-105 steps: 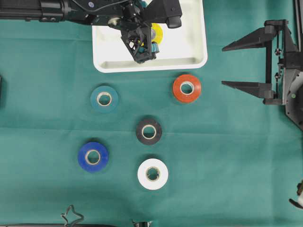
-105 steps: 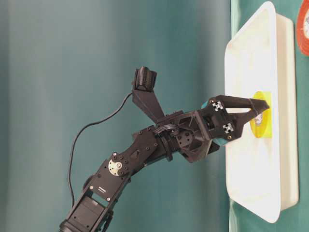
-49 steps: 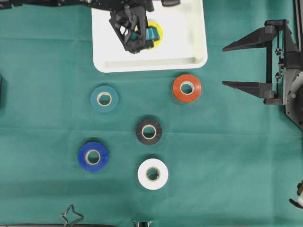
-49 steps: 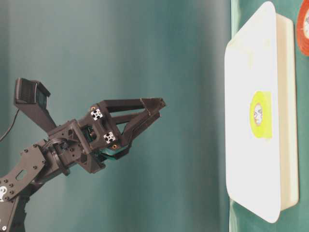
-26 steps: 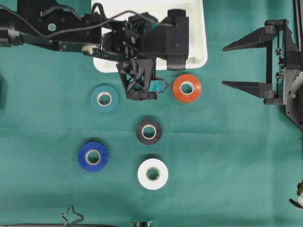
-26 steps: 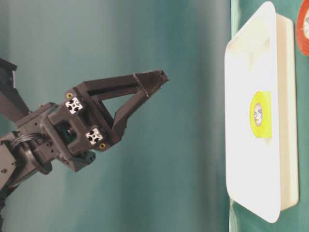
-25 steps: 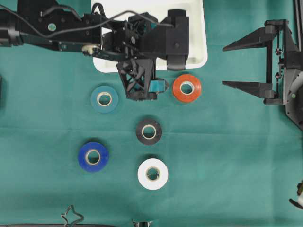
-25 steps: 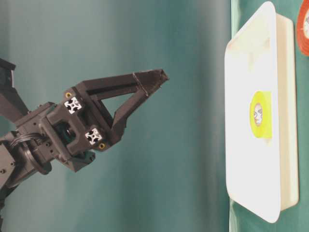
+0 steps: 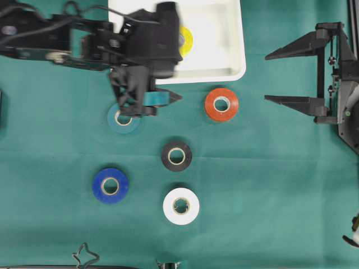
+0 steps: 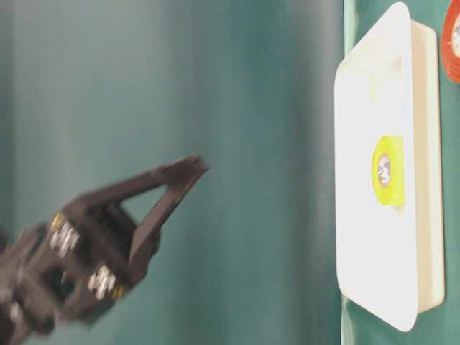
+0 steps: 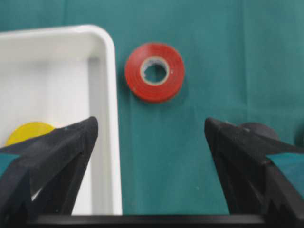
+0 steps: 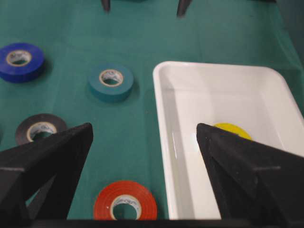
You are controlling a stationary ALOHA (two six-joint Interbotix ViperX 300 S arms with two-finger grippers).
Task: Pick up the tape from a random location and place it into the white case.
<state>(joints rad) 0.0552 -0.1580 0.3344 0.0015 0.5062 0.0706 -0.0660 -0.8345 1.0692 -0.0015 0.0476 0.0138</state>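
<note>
We see a yellow tape roll lying flat inside the white case, clear of both arms. Our left gripper hangs with its fingers spread apart and empty above the green cloth, partly over the teal roll. Our right gripper sits off to the side, jaws wide open, holding nothing. On the cloth lie the red roll, black roll, blue roll and white roll, well apart.

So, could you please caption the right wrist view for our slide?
Yellow tape lies in the white case; four rolls wait on green cloth.
</note>
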